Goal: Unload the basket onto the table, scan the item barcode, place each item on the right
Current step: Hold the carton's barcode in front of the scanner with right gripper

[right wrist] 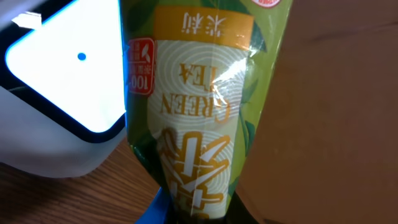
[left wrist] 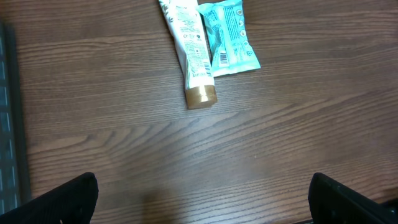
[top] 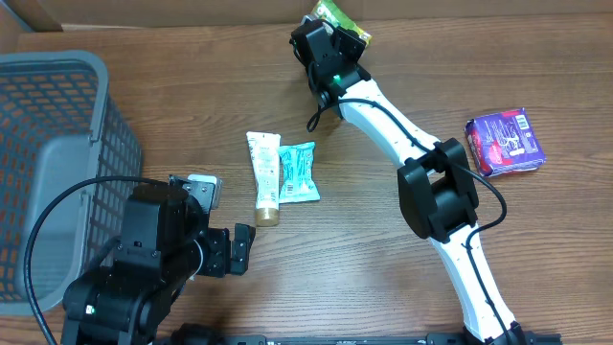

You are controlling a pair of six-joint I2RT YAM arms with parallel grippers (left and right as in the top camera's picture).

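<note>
Green tea packet (right wrist: pixel 199 112) is pinched in the right gripper (top: pixel 328 38), jaws drawn narrow onto it, well beyond the white tube (top: pixel 263 177) near the table's far edge. A white scanner (right wrist: pixel 62 81) with a lit face shows up there too. The left gripper (left wrist: pixel 205 208) hangs spread wide just short of the tube's gold cap.
</note>
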